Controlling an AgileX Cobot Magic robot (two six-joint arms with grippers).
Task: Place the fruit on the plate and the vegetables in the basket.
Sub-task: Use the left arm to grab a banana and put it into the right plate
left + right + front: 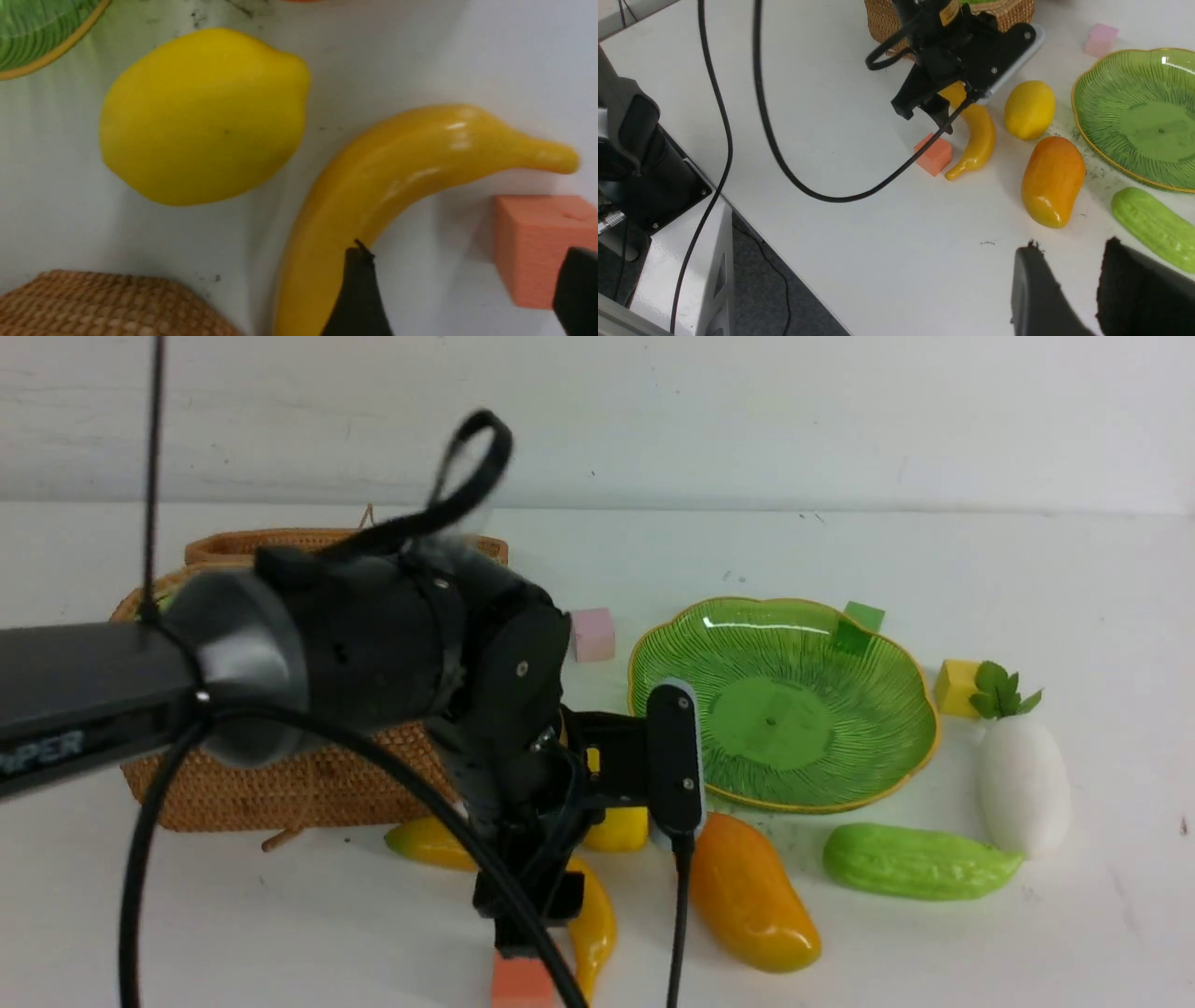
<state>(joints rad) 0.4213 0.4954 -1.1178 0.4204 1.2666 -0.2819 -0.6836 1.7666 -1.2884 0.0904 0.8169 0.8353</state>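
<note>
Left gripper (922, 120): wide open, empty, above banana (978, 133).
Right gripper (1071, 245): parted, empty.
Banana: well in from table's (878, 233) near edge; likely light, rigid, glossy, slippery.
Grip point: across thick middle, clear of cube (933, 154).

lemon (205, 116) beside banana (397, 163), orange cube (532, 242) nearby

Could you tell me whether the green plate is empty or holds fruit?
Empty: the plate is bare; banana, lemon and mango lie on the table.
</note>
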